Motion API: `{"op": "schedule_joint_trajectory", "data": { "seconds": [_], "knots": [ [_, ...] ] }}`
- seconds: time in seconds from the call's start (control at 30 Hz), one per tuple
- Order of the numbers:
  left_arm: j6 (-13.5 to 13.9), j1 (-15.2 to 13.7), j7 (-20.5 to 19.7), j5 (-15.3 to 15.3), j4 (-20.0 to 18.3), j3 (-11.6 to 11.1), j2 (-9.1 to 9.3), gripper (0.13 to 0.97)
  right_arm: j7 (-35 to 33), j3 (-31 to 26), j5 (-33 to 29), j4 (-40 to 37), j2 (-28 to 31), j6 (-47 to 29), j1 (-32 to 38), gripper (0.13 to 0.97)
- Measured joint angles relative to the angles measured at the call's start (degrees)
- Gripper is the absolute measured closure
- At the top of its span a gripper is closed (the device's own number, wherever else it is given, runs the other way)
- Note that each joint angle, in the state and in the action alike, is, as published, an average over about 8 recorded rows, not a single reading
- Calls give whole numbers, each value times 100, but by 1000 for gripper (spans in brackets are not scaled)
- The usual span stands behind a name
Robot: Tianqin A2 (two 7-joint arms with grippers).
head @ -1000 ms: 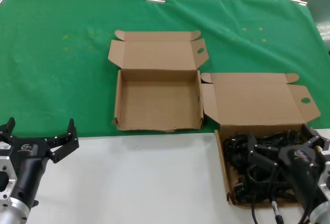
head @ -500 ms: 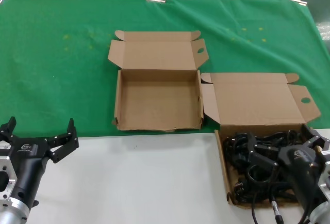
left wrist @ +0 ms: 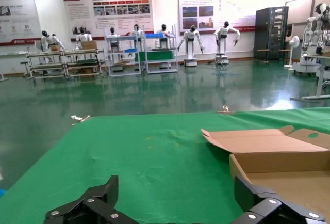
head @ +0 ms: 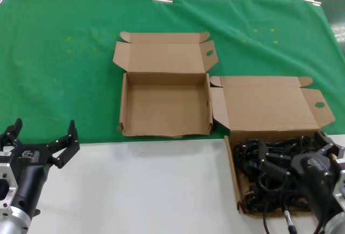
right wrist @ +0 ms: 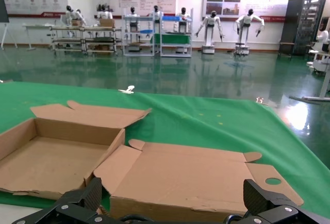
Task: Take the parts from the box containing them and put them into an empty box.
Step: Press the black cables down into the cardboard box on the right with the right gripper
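Two open cardboard boxes sit on a desk (head: pixel 161 185) half covered in green cloth; the empty box (head: pixel 164 110) lies mid-desk, and the box containing them (head: pixel 233 164), at the near right corner, holds the parts (head: pixel 275 164), a tangle of black power cords; the right gripper (head: pixel 294 156) hovers low over that tangle, fingers spread apart, nothing held; the left gripper (head: pixel 42 137) waits, also apart, at the near left edge; a good grasp would probably pinch one chunky plug, not a loose loop, then lift slowly so trailing cords slip free.

No writing is legible anywhere; the wall posters (left wrist: pixel 108 8) are unreadable.
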Motion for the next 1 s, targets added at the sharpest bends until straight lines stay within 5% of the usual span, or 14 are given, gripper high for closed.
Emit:
{"op": "schedule_joint_trajectory", "data": {
  "seconds": [0.37, 0.63, 0.77, 1.0],
  "knots": [
    [0, 0, -1, 0, 0, 0, 0, 429, 44, -21, 31, 193, 291, -21, -50, 129],
    [0, 0, -1, 0, 0, 0, 0, 641, 167, -63, 136, 412, 748, -161, -76, 129],
    [0, 0, -1, 0, 0, 0, 0, 641, 2, 109, 219, 439, 872, -582, -66, 129],
    [0, 0, -1, 0, 0, 0, 0, 782, -661, 607, 597, 401, 1069, -1902, -2, 129]
  ]
}}
